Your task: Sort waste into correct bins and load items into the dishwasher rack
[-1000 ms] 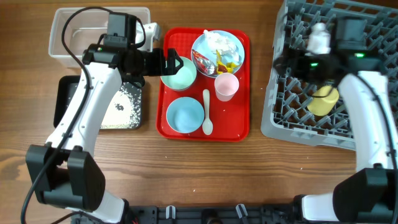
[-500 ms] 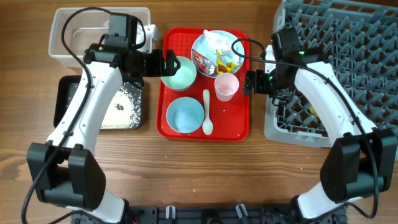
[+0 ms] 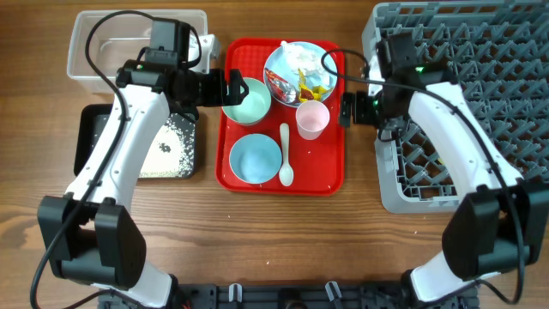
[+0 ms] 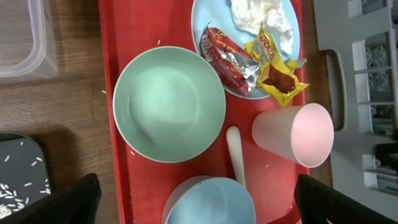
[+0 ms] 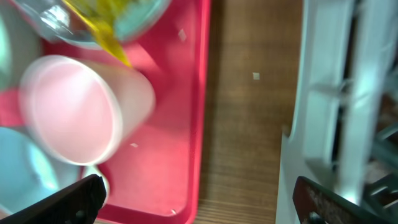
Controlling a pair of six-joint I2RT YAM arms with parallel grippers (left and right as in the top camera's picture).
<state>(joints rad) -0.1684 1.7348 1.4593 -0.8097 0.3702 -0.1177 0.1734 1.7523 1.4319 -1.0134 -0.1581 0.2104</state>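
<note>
Both grippers spread wide, holding nothing.
Left gripper at the mint bowl's left rim, upper centre; right gripper just right of the pink cup, apart from it; red tray also carries blue bowl, white spoon, plate with tissue and wrappers; rice grains in black tray; dishwasher rack at right.

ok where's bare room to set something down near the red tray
Bare wood in front of the red tray. On it, the corner right of the spoon, in front of the pink cup, and the back left corner behind the mint bowl. The gap to the rack is crowded by the right gripper.
</note>
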